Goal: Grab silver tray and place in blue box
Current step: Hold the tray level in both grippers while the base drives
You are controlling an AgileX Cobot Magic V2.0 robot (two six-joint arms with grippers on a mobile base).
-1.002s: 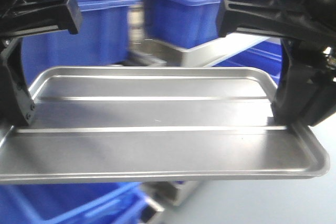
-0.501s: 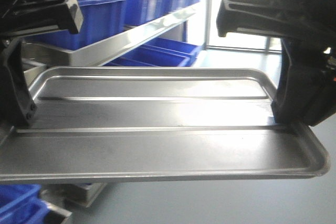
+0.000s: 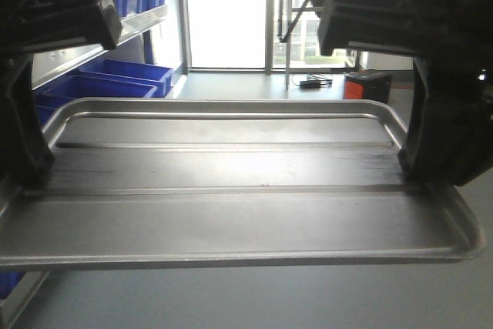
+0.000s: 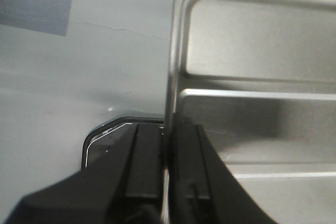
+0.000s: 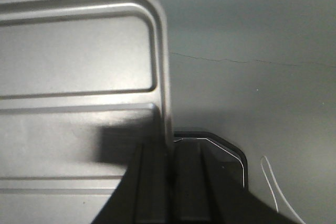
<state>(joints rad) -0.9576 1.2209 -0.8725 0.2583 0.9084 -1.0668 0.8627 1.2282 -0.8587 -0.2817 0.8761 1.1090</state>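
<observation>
While the left gripper [image 4: 168,135] and right gripper [image 5: 169,148] each pinch a short rim of the silver tray [image 3: 231,182], it hangs level above grey floor [image 4: 79,77]. Grab looks done; carry and drop remain. Blue box not in view, only narrower blue bins [image 3: 123,81] on side shelving.

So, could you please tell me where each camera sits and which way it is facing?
Front-facing: sits behind the grippers, looks forward across the silver tray toward the windows; left gripper and right gripper show.
Left wrist: looks down its shut fingers at the tray's left rim and grey floor.
Right wrist: mirrors that on the right rim.
Shared: all show the tray; both wrist views show the grey floor.
</observation>
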